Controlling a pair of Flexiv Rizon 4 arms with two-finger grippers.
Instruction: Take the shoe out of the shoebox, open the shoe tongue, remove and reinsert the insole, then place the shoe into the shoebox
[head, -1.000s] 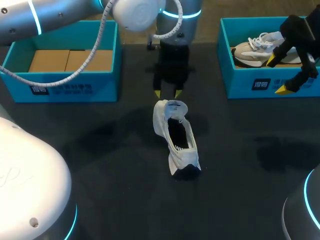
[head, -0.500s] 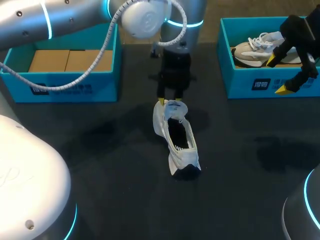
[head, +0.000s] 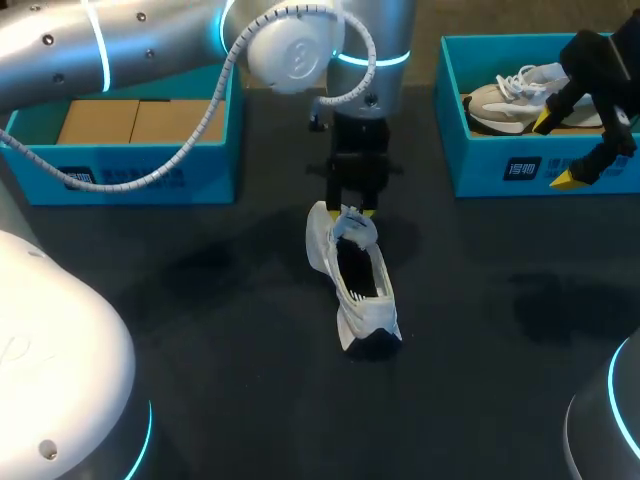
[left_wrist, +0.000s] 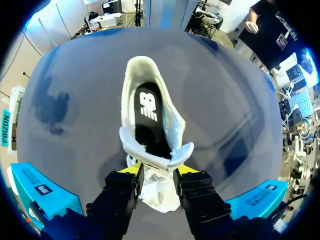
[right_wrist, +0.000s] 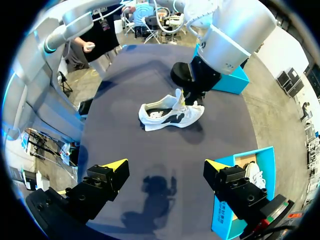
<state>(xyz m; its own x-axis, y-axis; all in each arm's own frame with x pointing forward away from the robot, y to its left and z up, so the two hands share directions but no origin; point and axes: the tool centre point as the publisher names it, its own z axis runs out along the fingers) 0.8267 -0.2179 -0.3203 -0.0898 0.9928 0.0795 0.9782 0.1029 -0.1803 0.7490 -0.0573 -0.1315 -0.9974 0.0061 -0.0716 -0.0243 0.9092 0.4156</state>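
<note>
A white shoe lies in the middle of the dark table, toe toward the back edge, its black insole inside. My left gripper stands at the shoe's far end. In the left wrist view this gripper has both yellow tips pressed on the white tongue from two sides. My right gripper hangs open and holds nothing above the front wall of the right shoebox. From the right wrist view the shoe lies well ahead of the right gripper.
The right shoebox holds a second, beige and white shoe. A teal box with brown cardboard inside stands at the back left. My left arm crosses over that box.
My left gripper has come down from just behind the shoe onto its tongue and narrowed around it. The shoe and my right arm have not moved.
</note>
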